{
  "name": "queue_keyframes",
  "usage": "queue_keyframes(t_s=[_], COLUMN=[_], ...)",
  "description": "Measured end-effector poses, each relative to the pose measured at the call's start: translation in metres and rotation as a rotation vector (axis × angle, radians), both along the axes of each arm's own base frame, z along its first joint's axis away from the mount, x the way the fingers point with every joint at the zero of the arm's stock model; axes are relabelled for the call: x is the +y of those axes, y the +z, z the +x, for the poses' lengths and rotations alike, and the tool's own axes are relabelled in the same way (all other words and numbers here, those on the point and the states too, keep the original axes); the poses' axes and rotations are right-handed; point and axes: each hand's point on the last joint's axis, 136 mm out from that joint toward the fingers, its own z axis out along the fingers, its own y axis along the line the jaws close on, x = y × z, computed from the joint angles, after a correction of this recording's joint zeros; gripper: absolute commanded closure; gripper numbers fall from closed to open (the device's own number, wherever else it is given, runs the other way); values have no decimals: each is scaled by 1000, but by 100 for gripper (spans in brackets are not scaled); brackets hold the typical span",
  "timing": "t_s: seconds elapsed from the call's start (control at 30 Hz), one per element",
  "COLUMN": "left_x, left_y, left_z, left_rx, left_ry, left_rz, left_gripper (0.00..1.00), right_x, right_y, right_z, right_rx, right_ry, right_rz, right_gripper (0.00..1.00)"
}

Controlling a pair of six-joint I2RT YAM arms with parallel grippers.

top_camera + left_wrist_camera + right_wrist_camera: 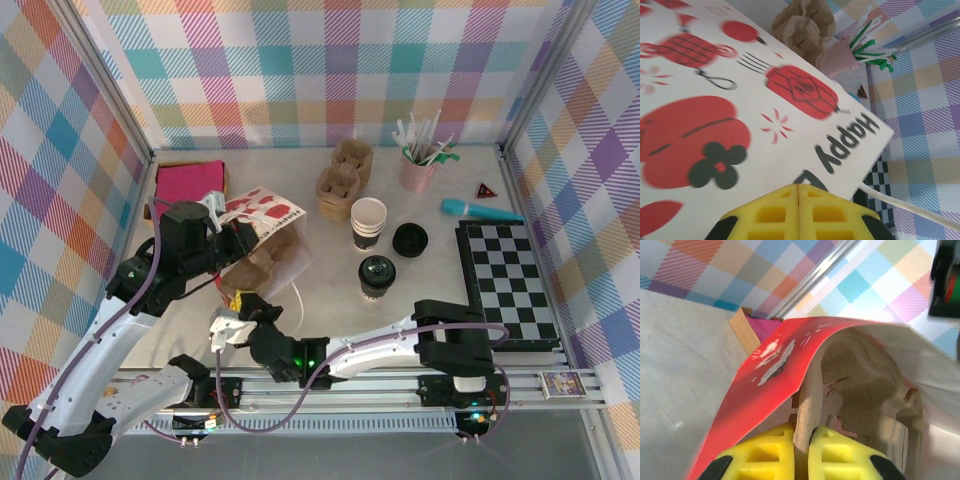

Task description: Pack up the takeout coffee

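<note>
Two grips, both closed. Left gripper (799, 192): pinches the paper bag (268, 215) by its printed wall. Right gripper (801, 437): clamps a brown pulp carrier (860, 375) inside the bag mouth. Stands upright at centre frame, right of the bag, apart: takeout coffee (377, 275).

bag (790, 125): smooth printed paper | carriers (345, 178): rough brown pulp | takeout coffee (377, 272) lid: glossy black plastic

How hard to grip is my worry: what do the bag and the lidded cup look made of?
The bag looks like smooth printed paper, white inside. The lidded cup seems dark matte paper, though seen mostly from above; its lid looks like black plastic, faintly shiny.
</note>
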Motion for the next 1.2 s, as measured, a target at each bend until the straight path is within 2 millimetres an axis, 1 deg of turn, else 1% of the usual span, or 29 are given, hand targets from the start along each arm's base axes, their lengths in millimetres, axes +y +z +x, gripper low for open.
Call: queue_keyframes(t_s=[0.07, 0.13, 0.2, 0.37, 0.5, 0.73, 0.77, 0.8, 0.83, 0.87, 0.93, 0.97, 1.03, 1.2], left_x=[2, 3, 3, 4, 6, 7, 7, 7, 7, 7, 7, 8, 8, 9], left_y=[0, 0, 0, 0, 1, 5, 5, 5, 5, 4, 4, 4, 3, 3], left_z=[1, 2, 3, 3, 3, 2, 2, 2, 2, 2, 2, 2, 2, 2], left_rx=[-1, -4, -8, -9, -14, -26, -26, -26, -26, -26, -25, -24, -21, -19], left_ry=[9, 15, 21, 24, 33, 36, 36, 36, 36, 36, 37, 37, 38, 41], left_rz=[5, 8, 10, 12, 14, 10, 10, 10, 10, 10, 10, 11, 13, 14], left_gripper=[100, 100, 100, 100, 100, 100, 100, 100, 100, 100, 100, 100, 100, 100], right_x=[4, 5, 6, 8, 13, 12, 12, 11, 11, 11, 10, 10, 8, 1], right_y=[9, 16, 17, 10, 15, 13, 11, 10, 10, 9, 9, 10, 11, 17], right_z=[-9, -15, -16, -13, -11, -6, -5, -4, -3, -2, -1, -1, -1, -1], right_rx=[-28, -51, -71, -104, -120, -116, -112, -107, -104, -101, -94, -91, -83, -40], right_ry=[7, 5, -4, -33, -61, -80, -82, -83, -84, -86, -88, -89, -89, -91], right_rz=[-1, 2, -14, -62, -57, -56, -57, -56, -58, -58, -55, -55, -52, -30], right_gripper=[100, 100, 100, 100, 100, 100, 99, 93, 84, 72, 59, 56, 54, 54])
